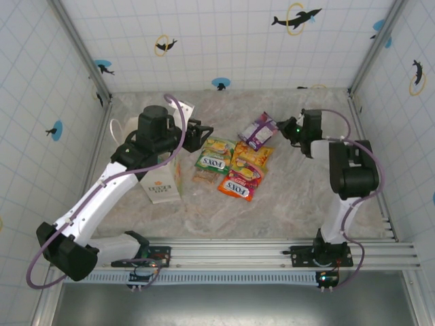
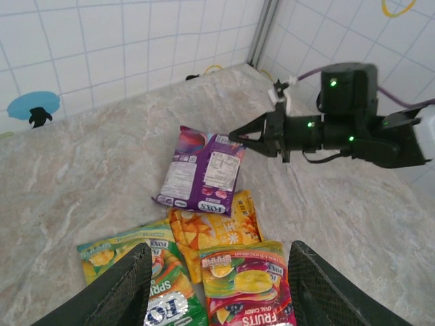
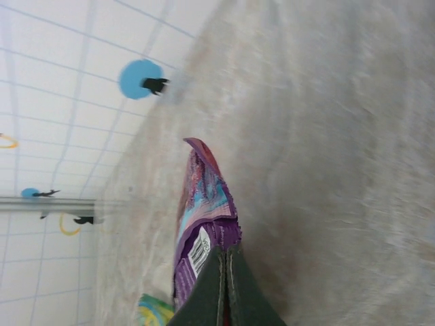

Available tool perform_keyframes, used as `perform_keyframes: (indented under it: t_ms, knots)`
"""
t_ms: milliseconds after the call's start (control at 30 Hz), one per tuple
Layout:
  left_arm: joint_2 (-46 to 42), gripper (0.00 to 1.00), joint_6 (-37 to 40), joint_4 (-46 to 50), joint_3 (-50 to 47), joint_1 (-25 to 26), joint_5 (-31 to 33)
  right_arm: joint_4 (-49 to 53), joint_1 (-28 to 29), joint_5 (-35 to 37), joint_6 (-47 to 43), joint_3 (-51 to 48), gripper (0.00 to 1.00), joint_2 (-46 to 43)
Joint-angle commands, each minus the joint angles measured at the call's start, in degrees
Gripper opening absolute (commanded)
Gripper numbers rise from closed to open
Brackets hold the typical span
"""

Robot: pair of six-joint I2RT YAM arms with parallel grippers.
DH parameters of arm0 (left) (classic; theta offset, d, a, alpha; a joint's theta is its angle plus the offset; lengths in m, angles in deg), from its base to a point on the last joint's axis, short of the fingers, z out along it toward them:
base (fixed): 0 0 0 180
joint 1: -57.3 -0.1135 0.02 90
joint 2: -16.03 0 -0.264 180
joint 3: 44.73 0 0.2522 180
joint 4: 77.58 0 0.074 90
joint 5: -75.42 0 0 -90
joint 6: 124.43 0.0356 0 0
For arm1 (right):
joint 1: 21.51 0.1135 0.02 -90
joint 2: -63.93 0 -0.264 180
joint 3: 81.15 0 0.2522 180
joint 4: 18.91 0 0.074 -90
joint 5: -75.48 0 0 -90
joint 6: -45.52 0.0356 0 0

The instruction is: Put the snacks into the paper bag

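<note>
1. White paper bag stands upright on the left side of the worktop, partly under the left arm.
2. Left fingers are just right of the bag. They are spread open and hold nothing. They hang over the near packs.
3. Four packs lie close together in the middle of the worktop, outside the bag: a green pack, a small clear pack, a yellow pack and a red pack.
4. Purple pack is just behind the yellow pack, also outside the bag.
5. Right fingers are on the right. They are squeezed shut on one edge of the purple pack.
</note>
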Motion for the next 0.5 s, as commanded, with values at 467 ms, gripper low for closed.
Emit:
perform_keyframes:
  t_ms: [467]
  knots:
    - [-2.21,0.58,6.03,-0.90,-0.09,0.45,-10.02,12.51,3.35,-8.33,-32.86,1.05,0.00,-27.73]
